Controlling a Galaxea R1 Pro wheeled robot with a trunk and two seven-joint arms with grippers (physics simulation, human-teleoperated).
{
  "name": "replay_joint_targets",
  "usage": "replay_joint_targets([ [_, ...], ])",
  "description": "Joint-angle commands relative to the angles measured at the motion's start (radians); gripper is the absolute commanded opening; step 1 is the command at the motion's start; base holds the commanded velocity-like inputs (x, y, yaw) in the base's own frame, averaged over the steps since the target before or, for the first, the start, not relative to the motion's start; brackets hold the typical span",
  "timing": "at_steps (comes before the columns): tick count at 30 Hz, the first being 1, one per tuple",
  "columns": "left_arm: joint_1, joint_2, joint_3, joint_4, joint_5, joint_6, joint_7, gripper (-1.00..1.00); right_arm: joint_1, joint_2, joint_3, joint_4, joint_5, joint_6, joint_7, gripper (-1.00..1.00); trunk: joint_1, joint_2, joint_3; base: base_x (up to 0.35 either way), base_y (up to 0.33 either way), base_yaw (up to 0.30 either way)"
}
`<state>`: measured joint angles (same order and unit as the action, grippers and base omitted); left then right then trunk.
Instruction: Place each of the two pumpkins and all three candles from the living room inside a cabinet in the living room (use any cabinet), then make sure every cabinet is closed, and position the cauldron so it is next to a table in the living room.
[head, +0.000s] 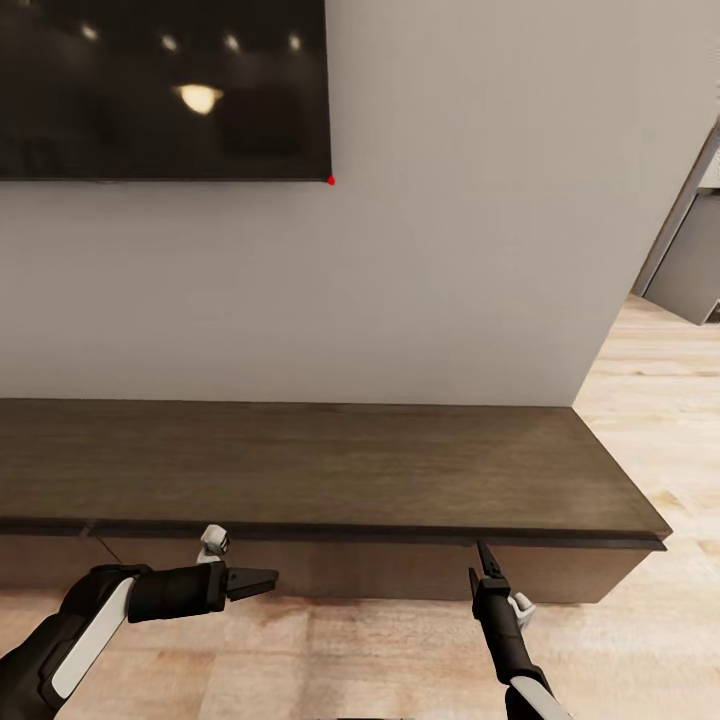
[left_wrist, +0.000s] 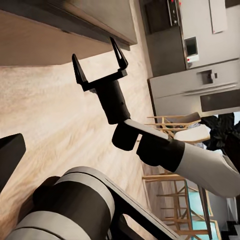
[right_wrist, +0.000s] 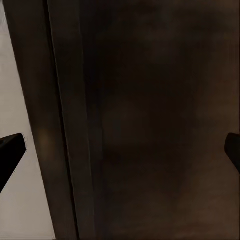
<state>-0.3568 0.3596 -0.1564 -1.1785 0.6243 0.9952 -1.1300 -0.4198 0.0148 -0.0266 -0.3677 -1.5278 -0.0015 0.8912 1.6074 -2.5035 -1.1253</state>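
Note:
The long dark-brown cabinet (head: 320, 465) runs along the wall, its flat top bare and its fronts flush. My left gripper (head: 258, 580) hovers low in front of it, pointing sideways, open and empty. My right gripper (head: 484, 556) points up at the cabinet's front edge, open with nothing between its fingers (left_wrist: 119, 54). Up close in the right wrist view, the dark cabinet front (right_wrist: 150, 120) lies between the spread fingertips (right_wrist: 10, 150). The pumpkins, candles, cauldron and table are out of view.
A dark screen (head: 160, 90) hangs on the grey wall above the cabinet. Light wood floor (head: 380, 650) lies under both arms and extends past the cabinet's right end. Kitchen appliances (left_wrist: 200, 85) and wooden chairs (left_wrist: 175, 125) stand behind my right arm.

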Motion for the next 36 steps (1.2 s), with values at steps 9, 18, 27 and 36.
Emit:
replay_joint_targets([
  [9,-0.001,0.001,-0.002,0.000,0.003,0.005,-0.002,1.00,0.000,0.001,-0.003,0.001,0.000,0.000,0.003,1.00,-0.001,0.000,0.007,0.000,0.000,0.000],
  [18,-0.001,0.001,-0.002,0.000,0.004,0.005,-0.002,1.00,0.000,0.001,-0.003,0.001,0.000,0.000,0.003,1.00,-0.002,0.001,0.015,0.000,0.000,0.000],
  [27,-0.001,0.001,0.000,0.002,0.003,0.005,-0.002,1.00,0.000,0.001,-0.003,0.001,0.000,0.000,0.003,1.00,-0.002,0.001,0.015,0.051,0.008,0.000],
  [36,-0.001,0.001,0.000,0.002,0.003,0.005,-0.003,1.00,0.000,0.001,-0.003,0.001,0.000,0.000,0.003,1.00,-0.002,0.001,0.015,0.019,0.003,0.000],
])
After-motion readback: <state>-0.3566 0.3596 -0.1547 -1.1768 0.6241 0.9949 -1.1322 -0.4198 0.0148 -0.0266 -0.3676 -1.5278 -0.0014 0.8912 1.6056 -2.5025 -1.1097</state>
